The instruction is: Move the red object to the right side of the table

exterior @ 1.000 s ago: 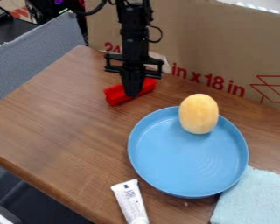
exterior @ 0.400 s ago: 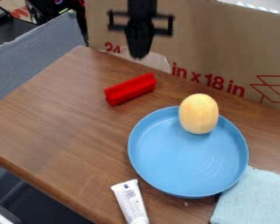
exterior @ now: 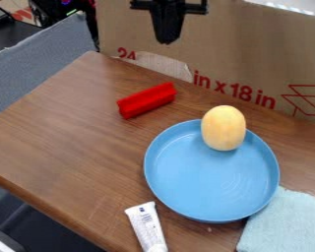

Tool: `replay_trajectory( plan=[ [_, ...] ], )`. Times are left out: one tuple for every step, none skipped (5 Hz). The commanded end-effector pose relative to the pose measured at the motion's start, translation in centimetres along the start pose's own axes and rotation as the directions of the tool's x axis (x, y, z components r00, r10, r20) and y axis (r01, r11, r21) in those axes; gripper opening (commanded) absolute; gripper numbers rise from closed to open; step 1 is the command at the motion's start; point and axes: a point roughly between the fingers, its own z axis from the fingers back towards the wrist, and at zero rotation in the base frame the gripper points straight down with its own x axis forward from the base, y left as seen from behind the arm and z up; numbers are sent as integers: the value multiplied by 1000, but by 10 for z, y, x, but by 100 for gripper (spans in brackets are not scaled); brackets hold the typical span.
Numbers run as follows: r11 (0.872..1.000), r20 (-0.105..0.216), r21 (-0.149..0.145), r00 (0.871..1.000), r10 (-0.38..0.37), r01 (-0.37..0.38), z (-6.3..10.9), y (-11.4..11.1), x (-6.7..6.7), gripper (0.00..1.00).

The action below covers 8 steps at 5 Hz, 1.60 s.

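On the table (exterior: 68,108), red object (exterior: 146,99).

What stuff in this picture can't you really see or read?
Only one camera view, so:
- The gripper: its arm runs off the top edge.
- The box's red lettering: its start sits partly behind a cardboard flap, so it can't be read whole.
- The white tube: cut off by the bottom edge, print too small.
- The blue cloth: cut off at the corner.
- The egg-shaped thing hides part of the plate.
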Motion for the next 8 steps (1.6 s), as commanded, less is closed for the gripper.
replay_trajectory(
  plan=[
    [996, 56, 44, 995, -79, 77, -4, 11, 3, 100],
    [988, 25, 62, 989, -145, 143, -17, 17, 9, 100],
    [978, 14, 81, 980, -197, 195, -41, 19, -8, 100],
    [962, 43, 110, 966, -256, 250, -72, 24, -4, 100],
    [940, 60, 115, 942, -329, 321, -84, 35, -5, 100],
    [928, 71, 133, 930, -360, 348, -93, 44, -6, 100],
    [913, 72, 140, 916, -396, 383, -100, 58, 0, 100],
    [912, 55, 139, 917, -395, 385, -104, 57, 17, 100]
  ],
)
